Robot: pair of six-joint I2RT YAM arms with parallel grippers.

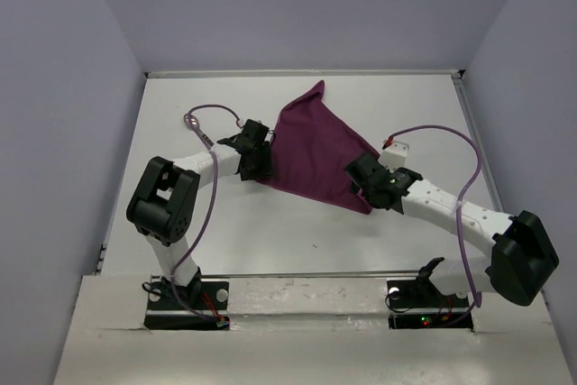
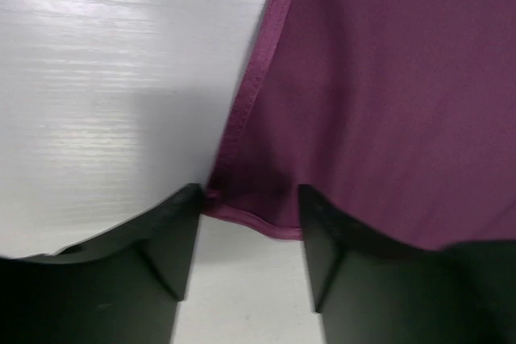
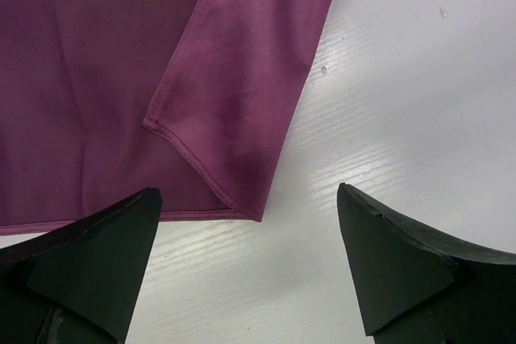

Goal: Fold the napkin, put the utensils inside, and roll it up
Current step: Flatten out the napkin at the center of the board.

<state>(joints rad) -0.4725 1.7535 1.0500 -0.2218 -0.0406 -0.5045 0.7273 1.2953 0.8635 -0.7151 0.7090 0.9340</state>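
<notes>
Plainly, left fingers (image 2: pixel 153 263) spread astride the napkin (image 2: pixel 387 102) hem — right fingers (image 3: pixel 89 255) spread wide by its corner.

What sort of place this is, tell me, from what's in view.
Probably a robot lab test cell: a white table boxed in by blank wall panels, a left arm and a right arm bolted at its near edge, and a purple napkin lying on it.

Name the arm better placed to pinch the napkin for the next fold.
Left, probably. The napkin hem lies between the left fingers, ready to pinch; the right fingers stand wide with the corner just ahead of them.
</notes>
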